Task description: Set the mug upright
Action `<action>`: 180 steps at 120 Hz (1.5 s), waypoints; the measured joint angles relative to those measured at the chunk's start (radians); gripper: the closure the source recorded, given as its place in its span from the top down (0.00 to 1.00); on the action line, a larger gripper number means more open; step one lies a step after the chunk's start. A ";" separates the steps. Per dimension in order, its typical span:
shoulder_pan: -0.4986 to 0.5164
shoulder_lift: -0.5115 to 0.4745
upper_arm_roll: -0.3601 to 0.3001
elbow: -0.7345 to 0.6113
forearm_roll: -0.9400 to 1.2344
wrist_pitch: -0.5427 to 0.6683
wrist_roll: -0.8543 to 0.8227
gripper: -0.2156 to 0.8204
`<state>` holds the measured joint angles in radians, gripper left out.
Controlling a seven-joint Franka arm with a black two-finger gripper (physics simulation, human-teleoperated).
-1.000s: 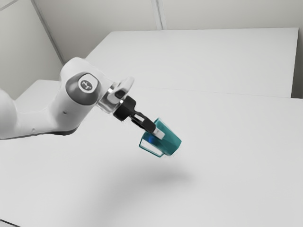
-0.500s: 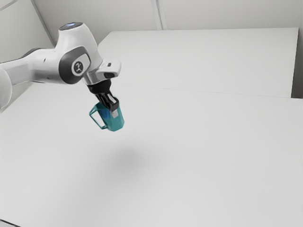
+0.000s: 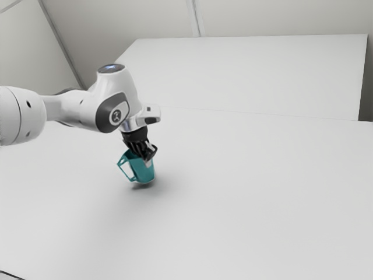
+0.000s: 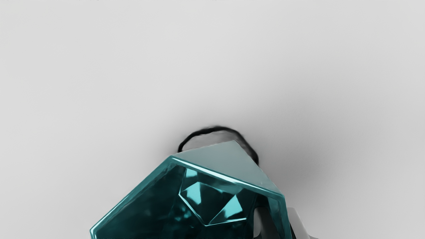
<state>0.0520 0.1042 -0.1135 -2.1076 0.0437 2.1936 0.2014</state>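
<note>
Riding lower than before, mug (image 3: 141, 174) in pincer (image 3: 148, 162).

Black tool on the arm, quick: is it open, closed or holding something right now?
Tool: closed on the teal mug, pinching its wall, one finger inside and one outside.
</note>
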 joint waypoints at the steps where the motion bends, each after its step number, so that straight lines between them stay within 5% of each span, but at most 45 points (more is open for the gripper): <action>1: 0.000 0.002 0.000 -0.001 0.000 0.002 -0.002 0.04; 39: 0.003 0.037 0.000 -0.007 0.002 0.052 -0.072 0.06; 68: 0.002 0.005 -0.001 -0.006 -0.012 0.050 -0.091 0.50; 93: 0.001 -0.078 -0.002 0.067 -0.037 -0.049 -0.099 0.68; 132: 0.017 0.085 0.007 0.568 -0.060 -0.380 -0.103 0.77; 180: 0.009 0.093 0.025 0.615 -0.060 -0.530 -0.104 0.79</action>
<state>0.0606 0.1968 -0.0890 -1.4930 -0.0160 1.6635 0.0974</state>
